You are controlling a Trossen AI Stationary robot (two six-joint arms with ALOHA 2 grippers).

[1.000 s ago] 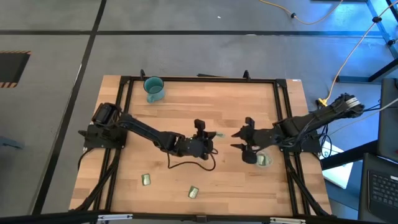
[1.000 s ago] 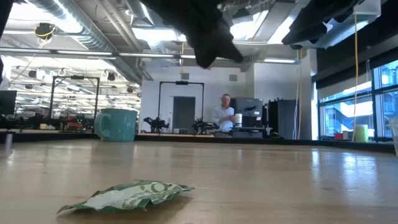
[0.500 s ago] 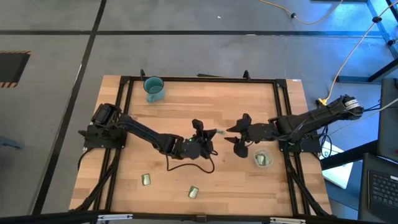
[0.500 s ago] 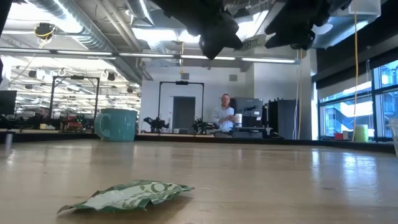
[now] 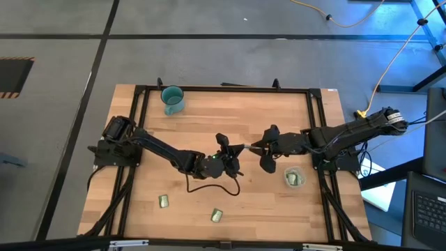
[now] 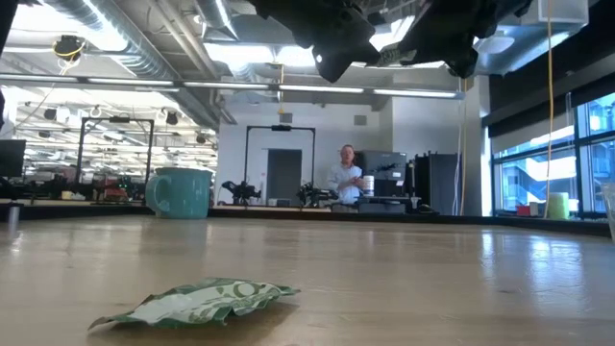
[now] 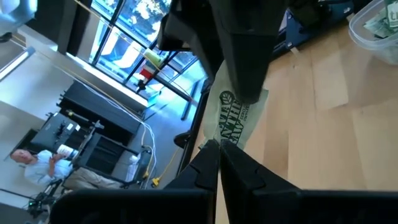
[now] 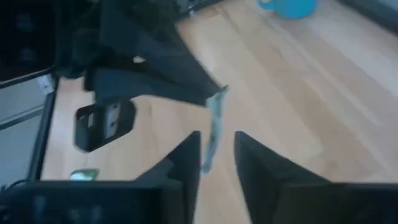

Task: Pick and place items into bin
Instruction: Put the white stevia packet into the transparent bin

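A pale green packet (image 7: 234, 119) hangs in the air over the middle of the table, and my left gripper (image 5: 234, 151) is shut on it. My right gripper (image 8: 216, 142) has come in from the right. It is open, one finger on each side of the packet's free end (image 8: 214, 118), which shows edge-on between them. The bin (image 5: 293, 178), a clear cup with green packets in it, stands on the table under the right arm. Two more packets (image 5: 164, 201) (image 5: 217, 215) lie flat near the front edge; one of them shows close up in the low view (image 6: 197, 301). My left gripper pinches one end of the packet (image 7: 225, 143) between its two fingers. They come nearly level from the table's left. The packet sticks out past the fingertips toward the right arm, lifted clear of the table. My right gripper: I cannot tell whether its fingers (image 8: 186, 152) touch the packet.
A teal mug (image 5: 172, 99) stands at the far left of the table. A black cable (image 5: 212, 187) loops on the wood below the left gripper. A black frame (image 5: 223, 88) runs round the table. A person (image 6: 348, 181) stands far off in the room behind.
My right gripper has moved toward the table's left, away from above the bin and up to the packet that my left gripper holds, rolling a little on the way. My left gripper has risen a little, tilting slightly, with the packet lifted clear.
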